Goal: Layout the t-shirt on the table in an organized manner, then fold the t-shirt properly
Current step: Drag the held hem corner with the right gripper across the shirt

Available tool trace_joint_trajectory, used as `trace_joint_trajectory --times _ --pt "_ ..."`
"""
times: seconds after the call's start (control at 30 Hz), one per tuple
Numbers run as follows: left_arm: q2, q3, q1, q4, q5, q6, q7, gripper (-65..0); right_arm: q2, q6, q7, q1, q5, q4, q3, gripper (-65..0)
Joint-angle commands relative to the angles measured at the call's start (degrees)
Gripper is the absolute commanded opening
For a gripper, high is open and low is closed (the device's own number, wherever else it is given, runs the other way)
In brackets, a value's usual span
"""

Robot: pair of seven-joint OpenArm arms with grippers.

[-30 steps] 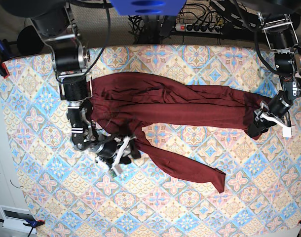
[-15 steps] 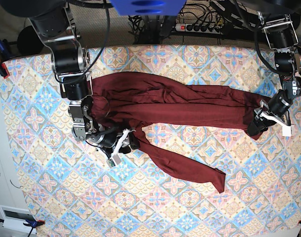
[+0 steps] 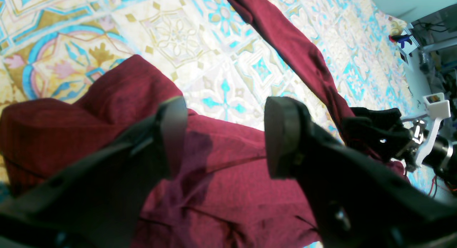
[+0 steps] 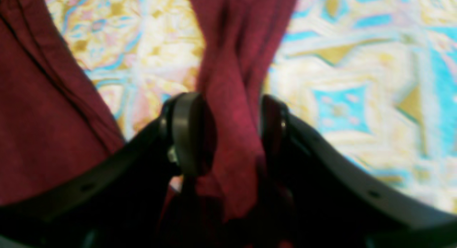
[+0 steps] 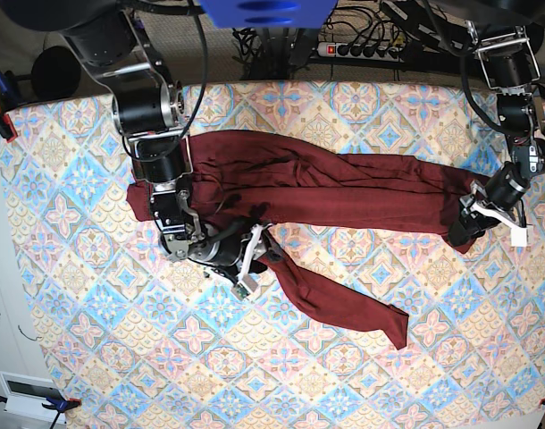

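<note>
Pastel diamond tiles cover the table (image 5: 362, 375), and across its upper middle in the base view sprawls the t-shirt (image 5: 344, 192), a dark maroon band running from left of centre to the far right edge. One long sleeve trails down to lower centre, ending flat on the cloth.

Right gripper (image 4: 228, 133) at centre-left of the base view: its jaws are closing around a bunched, rope-like twist of maroon fabric, seen close in the right wrist view, a bit blurred.

Left gripper (image 3: 225, 137) at the right edge of the base view: jaws spread apart over the shirt's end, nothing between them, fabric lying beneath.

Beyond the table's left edge, a white power strip (image 5: 357, 49) with black plugs; no readable writing anywhere.
</note>
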Motion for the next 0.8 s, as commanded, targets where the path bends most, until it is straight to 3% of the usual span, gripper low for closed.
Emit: trace_joint_trajectory --times 0.0,0.07,0.17,0.27,0.53,0.77 --pt "-1.37 -0.30 -0.84 0.89 -1.27 -0.57 -0.96 -31.3 -0.10 -0.27 -0.16 1.63 -0.22 0.74 0.08 -41.3" --pt "-1.37 -0.30 -0.84 0.89 -1.27 -0.57 -0.96 -31.3 -0.10 -0.27 -0.24 1.63 -0.22 0.74 0.08 -48.5" --pt "-1.37 -0.30 -0.84 0.89 -1.27 -0.57 -0.96 -31.3 -0.10 -0.27 -0.33 1.46 -0.22 0.92 0.08 -64.3" --pt "-1.37 -0.30 -0.84 0.89 -1.27 -0.66 -1.13 -31.3 -0.02 -0.27 -2.88 -0.92 -0.22 5.58 0.08 -64.4" --pt "-1.37 -0.30 -0.93 0.89 -1.01 -0.66 -1.22 -31.3 0.07 -0.27 -14.49 -10.59 -0.22 32.74 0.08 -64.3" --pt "-0.05 -0.39 -1.19 0.89 3.13 -0.75 -1.22 -31.3 0.07 -0.27 -22.31 -18.15 0.13 50.68 0.08 -64.3"
